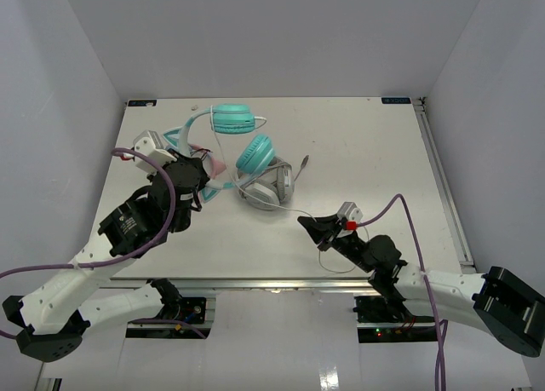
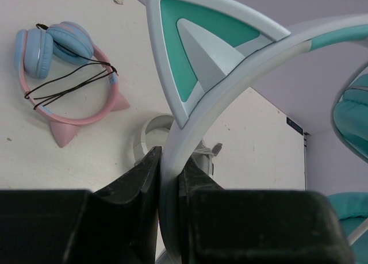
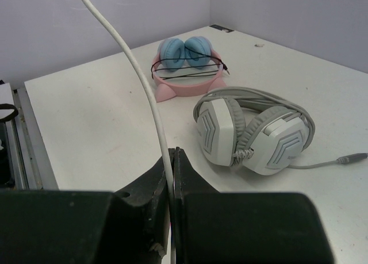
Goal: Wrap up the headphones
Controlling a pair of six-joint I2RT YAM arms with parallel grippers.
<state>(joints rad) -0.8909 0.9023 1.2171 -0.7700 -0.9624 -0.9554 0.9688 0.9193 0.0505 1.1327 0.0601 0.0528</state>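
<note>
The headphones point(image 1: 243, 135) hang raised over the table's back left, with two round turquoise ear cups and a pale blue headband point(image 2: 241, 97) bearing a teal cat-ear point. My left gripper point(image 2: 171, 180) is shut on that headband; in the top view it point(image 1: 194, 182) sits left of the cups. The thin whitish cable point(image 3: 135, 68) runs from the cups toward the front right. My right gripper point(image 3: 172, 169) is shut on it, well above the table's front middle point(image 1: 312, 227). More cable loops on the table beside the right arm.
Larger grey-white headphones point(image 1: 271, 186) lie under the teal cups, their plug pointing right point(image 3: 253, 132). Light-blue-and-pink headphones point(image 2: 63, 74) with a dark cable lie farther left, mostly hidden by my left arm in the top view. A metal rail point(image 1: 443, 178) borders the table's right edge.
</note>
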